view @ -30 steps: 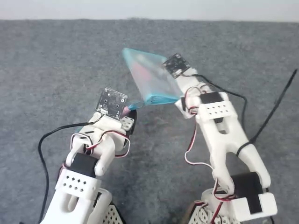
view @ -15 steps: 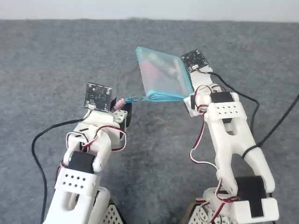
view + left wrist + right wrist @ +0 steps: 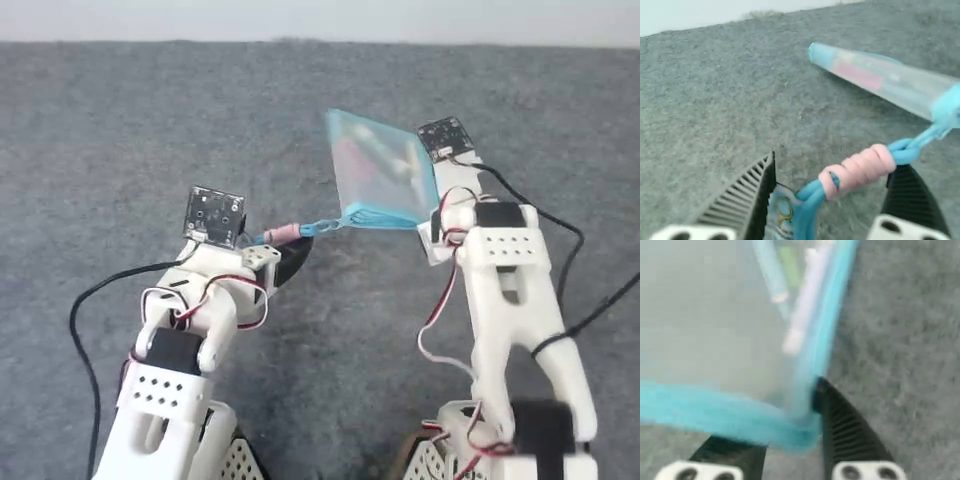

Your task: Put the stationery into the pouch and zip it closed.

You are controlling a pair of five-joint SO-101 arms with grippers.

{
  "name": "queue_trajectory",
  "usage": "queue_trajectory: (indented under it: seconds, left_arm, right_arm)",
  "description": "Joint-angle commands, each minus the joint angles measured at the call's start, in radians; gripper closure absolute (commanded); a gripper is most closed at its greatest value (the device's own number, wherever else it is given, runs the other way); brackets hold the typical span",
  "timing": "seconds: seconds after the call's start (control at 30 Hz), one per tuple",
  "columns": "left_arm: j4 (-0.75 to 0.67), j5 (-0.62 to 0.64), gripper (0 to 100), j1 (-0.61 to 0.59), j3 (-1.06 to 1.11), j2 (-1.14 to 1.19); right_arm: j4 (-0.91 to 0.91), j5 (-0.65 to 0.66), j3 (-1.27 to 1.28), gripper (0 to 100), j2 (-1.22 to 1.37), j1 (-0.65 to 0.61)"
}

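Observation:
The clear pouch (image 3: 378, 172) with blue trim hangs tilted above the carpet, with stationery (image 3: 801, 304) showing through its side. My right gripper (image 3: 433, 214) is shut on the pouch's lower corner (image 3: 805, 430). A pink and blue zipper strap (image 3: 292, 232) runs from the pouch's blue edge to my left gripper (image 3: 272, 250). In the left wrist view the strap (image 3: 860, 164) crosses between the left gripper's (image 3: 835, 167) fingers, which stand apart. Its blue loop drops down beside the ribbed finger (image 3: 757, 192). Farther off in that view lies the pouch (image 3: 880, 80).
Grey carpet (image 3: 150, 120) covers the table, with bare room at the left and at the back. Black cables (image 3: 85, 330) trail beside both arms. A pale wall strip (image 3: 320, 20) marks the far edge.
The right arm has carried the pouch to the right. The left gripper first swung left, then turned a little in place. More of the strap shows.

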Motion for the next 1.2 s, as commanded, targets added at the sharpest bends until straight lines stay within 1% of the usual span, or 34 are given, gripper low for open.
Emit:
queue_trajectory:
  seconds: [0.0, 0.07, 0.1, 0.17, 0.27, 0.47, 0.53, 0.6, 0.67, 0.73, 0.83, 0.97, 1.03, 1.17]
  left_arm:
    - [-0.037, -0.015, 67, 0.04, 0.005, -0.025]
    - [-0.034, -0.02, 67, 0.058, 0.012, -0.025]
    - [-0.031, -0.029, 67, 0.061, 0.012, -0.025]
    - [-0.014, -0.04, 67, 0.057, 0.005, -0.023]
    - [0.002, -0.074, 67, 0.057, 0.004, -0.025]
    - [-0.002, -0.074, 67, 0.057, 0.004, -0.026]
    - [-0.002, -0.077, 67, 0.055, 0.004, -0.026]
    - [-0.002, -0.078, 67, 0.055, 0.004, -0.026]
    - [-0.002, -0.078, 67, 0.055, 0.004, -0.026]
    - [-0.002, -0.078, 67, 0.055, 0.004, -0.026]
    - [-0.002, -0.078, 67, 0.055, 0.002, -0.026]
    - [-0.002, -0.078, 67, 0.054, 0.002, -0.026]
    - [0.002, -0.08, 67, 0.046, -0.001, -0.028]
    - [0.005, -0.077, 72, -0.043, -0.036, -0.028]
  right_arm:
    - [0.081, -0.026, -0.012, 70.6, -0.074, -0.079]
    - [0.105, -0.026, -0.012, 65.8, -0.091, -0.145]
    - [0.113, -0.026, -0.012, 65.1, -0.094, -0.173]
    - [0.111, -0.021, -0.012, 65.7, -0.093, -0.199]
    - [0.104, -0.02, -0.012, 65.9, -0.093, -0.197]
    - [0.11, -0.018, -0.011, 65.9, -0.101, -0.208]
    - [0.125, -0.017, -0.011, 65.7, -0.107, -0.234]
    - [0.166, 0.012, -0.011, 65.6, -0.125, -0.283]
    - [0.217, 0.038, -0.011, 65.8, -0.166, -0.335]
    - [0.236, 0.048, -0.011, 65.8, -0.225, -0.361]
    - [0.226, 0.04, -0.011, 65.6, -0.308, -0.343]
    - [0.2, 0.006, -0.006, 66.0, -0.386, -0.269]
    - [0.196, 0.005, 0.018, 68.6, -0.429, -0.251]
    - [0.14, 0.003, 0.137, 84.2, -0.526, -0.242]
